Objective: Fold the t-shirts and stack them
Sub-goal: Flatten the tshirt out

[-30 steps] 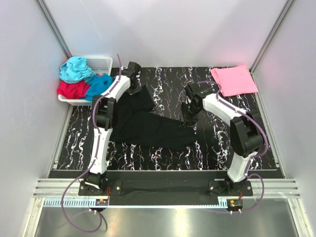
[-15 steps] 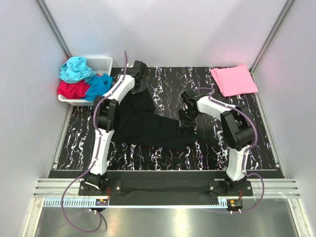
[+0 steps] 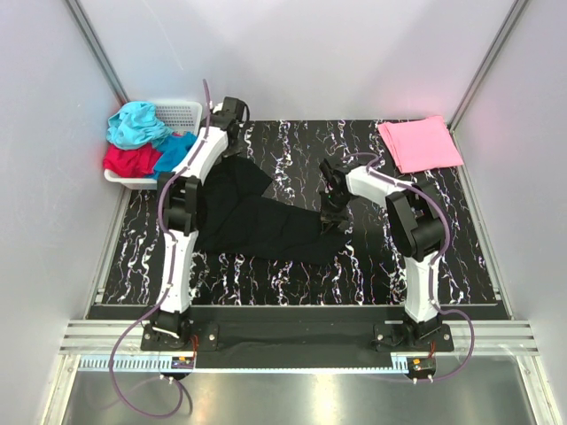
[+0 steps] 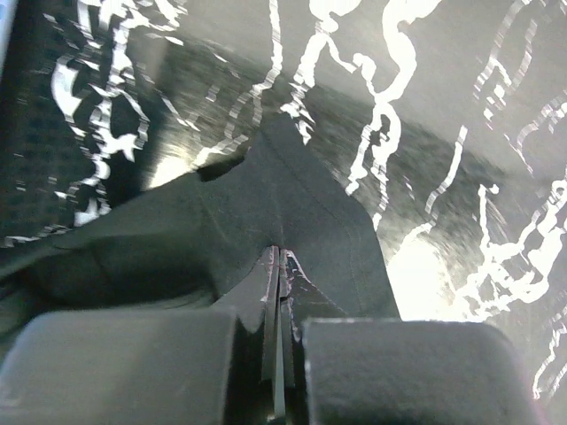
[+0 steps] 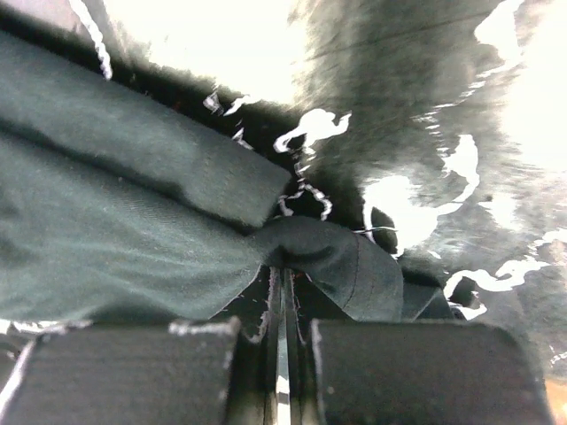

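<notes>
The large black t-shirt (image 3: 266, 221) lies crumpled across the middle of the marbled mat. My left gripper (image 3: 234, 149) is shut on the shirt's far left corner, near the basket. In the left wrist view the black cloth (image 4: 221, 221) is pinched between the left gripper's (image 4: 280, 258) closed jaws. My right gripper (image 3: 334, 220) is shut on the shirt's right end. The right wrist view shows a fold of the cloth (image 5: 337, 257) caught at the tips of the right gripper (image 5: 282, 267). A pink t-shirt (image 3: 419, 143) lies folded flat at the far right corner.
A white lattice basket (image 3: 182, 113) stands at the far left and holds teal (image 3: 137, 124), red (image 3: 128, 161) and blue (image 3: 177, 150) t-shirts. Grey walls close in the black marbled mat (image 3: 292, 279) on three sides.
My right gripper has closed on the black shirt's right end. The left arm has swung left and further back, pulling the shirt's far corner with it.
</notes>
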Robot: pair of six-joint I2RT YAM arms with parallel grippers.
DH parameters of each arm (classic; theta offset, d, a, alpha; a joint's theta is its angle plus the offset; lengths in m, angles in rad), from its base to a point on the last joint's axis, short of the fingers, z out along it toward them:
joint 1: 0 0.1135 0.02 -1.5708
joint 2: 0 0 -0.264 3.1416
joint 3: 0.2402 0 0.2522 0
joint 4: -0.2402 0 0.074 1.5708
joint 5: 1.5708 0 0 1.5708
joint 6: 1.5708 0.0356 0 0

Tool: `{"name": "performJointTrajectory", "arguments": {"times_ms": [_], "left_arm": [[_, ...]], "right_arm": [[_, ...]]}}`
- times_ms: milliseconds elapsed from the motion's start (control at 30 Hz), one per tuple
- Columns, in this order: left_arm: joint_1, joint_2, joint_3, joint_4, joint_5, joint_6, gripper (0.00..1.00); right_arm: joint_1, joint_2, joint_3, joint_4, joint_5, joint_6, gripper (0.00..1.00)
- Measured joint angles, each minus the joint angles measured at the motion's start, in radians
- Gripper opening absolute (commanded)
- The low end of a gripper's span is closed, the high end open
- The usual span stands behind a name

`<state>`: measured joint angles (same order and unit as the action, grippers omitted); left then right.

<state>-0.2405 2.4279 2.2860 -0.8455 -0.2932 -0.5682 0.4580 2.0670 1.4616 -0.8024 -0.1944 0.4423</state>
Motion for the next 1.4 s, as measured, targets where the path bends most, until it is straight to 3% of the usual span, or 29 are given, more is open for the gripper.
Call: {"name": "performJointTrajectory", "arguments": {"times_ms": [167, 633, 967, 1133, 1400], "left_arm": [[0.031, -0.014, 0.005, -0.004, -0.011, 0.0, 0.0], [0.049, -0.052, 0.005, -0.029, -0.013, 0.0, 0.0], [0.071, -0.066, -0.028, -0.037, 0.011, -0.007, 0.0], [0.073, -0.085, -0.029, -0.029, 0.057, 0.007, 0.0], [0.058, -0.222, 0.062, -0.021, 0.105, 0.046, 0.0]], "right_arm": [[-0.028, 0.007, 0.034, -0.011, 0.098, 0.069, 0.0], [-0.354, 0.006, 0.166, -0.027, 0.385, 0.168, 0.0], [-0.351, -0.027, 0.221, -0.027, 0.409, 0.132, 0.0], [-0.346, -0.119, 0.144, -0.022, 0.41, 0.113, 0.0], [-0.34, -0.262, 0.206, -0.002, 0.422, 0.062, 0.0]]}}
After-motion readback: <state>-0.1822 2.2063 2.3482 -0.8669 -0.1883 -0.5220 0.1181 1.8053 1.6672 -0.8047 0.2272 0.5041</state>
